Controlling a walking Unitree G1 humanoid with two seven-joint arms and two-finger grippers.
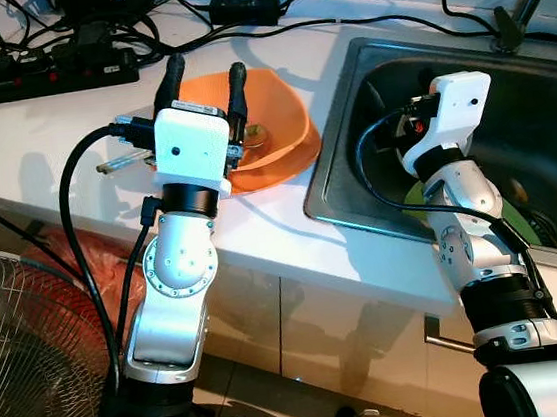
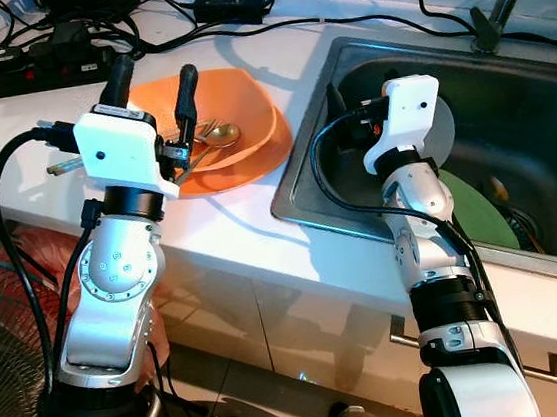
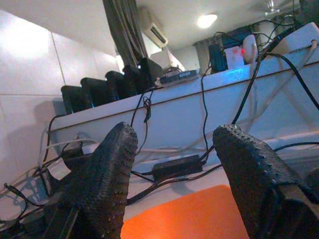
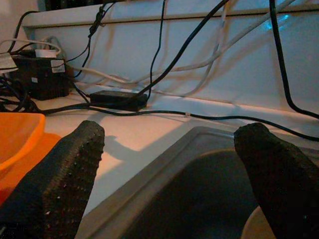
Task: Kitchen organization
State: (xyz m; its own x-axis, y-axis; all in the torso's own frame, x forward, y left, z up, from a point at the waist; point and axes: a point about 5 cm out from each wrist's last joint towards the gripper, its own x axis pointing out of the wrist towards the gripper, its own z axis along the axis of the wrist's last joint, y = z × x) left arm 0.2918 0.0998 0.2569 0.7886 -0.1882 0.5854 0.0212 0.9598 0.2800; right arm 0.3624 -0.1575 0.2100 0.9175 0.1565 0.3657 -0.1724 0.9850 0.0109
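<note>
- Orange bowl [image 2: 232, 113]: sits on the white countertop [image 2: 250, 222], just beside the left rim of the steel sink [image 2: 302, 191]. Its mouth faces up; it looks somewhat oval, long axis running roughly along the counter toward the sink.
- Cutlery [image 2: 212, 136] in the bowl: a gold-toned spoon lying flat, bowl end toward the sink, handle pointing back to my left gripper. I cannot tell how many pieces lie there.
- Left gripper [image 1: 206, 84]: raised over the near-left edge of the orange bowl, forearm standing almost upright from the counter front. Fingers [image 3: 107, 174] spread wide apart, tips pointing up and away toward the back wall, nothing between them. In the left wrist view I see the orange surface below the tips.
- Right gripper [image 4: 169, 184]: reaching over the sink's front rim, forearm rising steeply, wrist bent toward the basin. Fingers [image 4: 65, 179] held well apart, nothing between them; in its wrist view I see the sink's corner and the counter past it.
- Green plate [image 2: 480, 211]: lying in the sink basin, partly hidden behind my right arm.
- Power strip [image 1: 57, 73]: black, on the counter's back-left, with cables trailing along the wall.
- Black adapter [image 1: 246, 8]: on the counter behind the bowl.
- Fan [image 1: 24, 358]: wire grille on the floor side, low left.
</note>
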